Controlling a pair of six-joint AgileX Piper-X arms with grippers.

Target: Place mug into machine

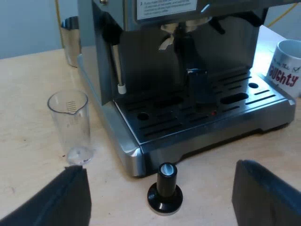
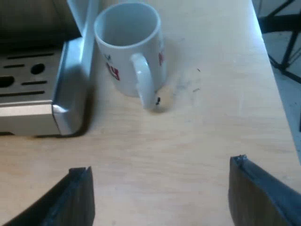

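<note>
Bare table [image 2: 197, 141] lies open from right gripper [image 2: 160, 167] to mug [image 2: 126, 70] at eleven o'clock; machine's tray corner [image 2: 66, 110] crowds ten.

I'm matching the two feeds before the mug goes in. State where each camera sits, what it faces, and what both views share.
Left wrist view: rides the left arm and looks down at the espresso machine front, with the measuring glass and tamper on the table; the open left gripper shows near.
Right wrist view: rides the right arm and looks down on the upright mug beside the drip tray; the open right gripper shows near.
Shared: the mug and drip tray.
</note>
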